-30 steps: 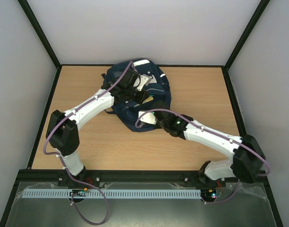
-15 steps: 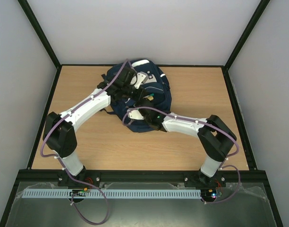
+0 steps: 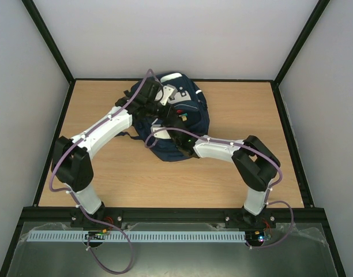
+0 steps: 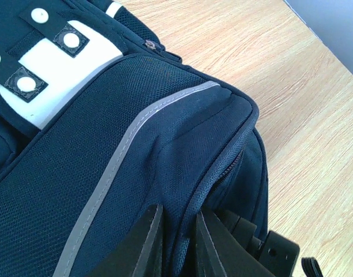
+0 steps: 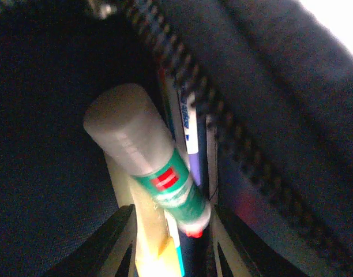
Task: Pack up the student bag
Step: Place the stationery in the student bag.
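The wooden table (image 3: 251,109) carries the student bag (image 3: 196,109), which lies at the far middle of the top, its white patch (image 4: 67,75) and grey stripe (image 4: 119,156) facing up. Both arms reach in over it from the near edge.

The left gripper (image 4: 177,213) sits near the middle of the bag. Its jaws are nearly together, pinching a ridge of navy fabric beside the zip.

The right gripper (image 5: 172,231) is pushed into an unzipped opening on the near side of the bag, with the zip teeth (image 5: 188,75) running past on its right. Its jaws stand apart. Between them, tilted, lies a glue stick (image 5: 147,156) with a grey cap and a green and red label. It seems to sit loose rather than gripped, though the dim, blurred wrist view leaves some doubt.

Just beside the stick, against the zip side, stand a few pens (image 5: 191,138), one white and purple. Something yellow (image 5: 150,242) shows under the stick's lower end.
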Available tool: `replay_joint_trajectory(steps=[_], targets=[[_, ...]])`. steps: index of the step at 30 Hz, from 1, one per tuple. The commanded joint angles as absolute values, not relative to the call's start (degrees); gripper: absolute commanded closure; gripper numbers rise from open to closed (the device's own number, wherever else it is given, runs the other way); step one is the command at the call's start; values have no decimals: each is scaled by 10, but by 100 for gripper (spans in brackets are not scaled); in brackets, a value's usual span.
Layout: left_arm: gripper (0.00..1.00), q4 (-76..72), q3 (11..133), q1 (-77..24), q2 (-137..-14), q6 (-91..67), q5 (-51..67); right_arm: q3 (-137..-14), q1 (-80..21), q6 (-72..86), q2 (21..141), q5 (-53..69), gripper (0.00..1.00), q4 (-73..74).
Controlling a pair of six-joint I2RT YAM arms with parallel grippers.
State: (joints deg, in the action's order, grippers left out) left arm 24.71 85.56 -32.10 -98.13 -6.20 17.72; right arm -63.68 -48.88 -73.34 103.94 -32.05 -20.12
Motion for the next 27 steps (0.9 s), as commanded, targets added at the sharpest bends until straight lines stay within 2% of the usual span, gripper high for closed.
replay_joint_trajectory(steps=[1, 12, 16, 20, 27], targets=[[86, 226, 879, -324, -943, -75, 226, -618, -477, -691, 1013, -324, 62, -198], [85, 214, 872, -304, -958, -94, 244, -555, -488, -459, 814, -233, 58, 5], [85, 207, 868, -305, -972, -100, 246, -495, -482, -385, 702, -200, 58, 37], [85, 200, 861, -317, -991, -99, 232, -507, -411, -304, 634, -136, 58, 86], [84, 181, 794, -348, -988, -121, 172, -553, -350, -196, 603, -79, 56, 106]])
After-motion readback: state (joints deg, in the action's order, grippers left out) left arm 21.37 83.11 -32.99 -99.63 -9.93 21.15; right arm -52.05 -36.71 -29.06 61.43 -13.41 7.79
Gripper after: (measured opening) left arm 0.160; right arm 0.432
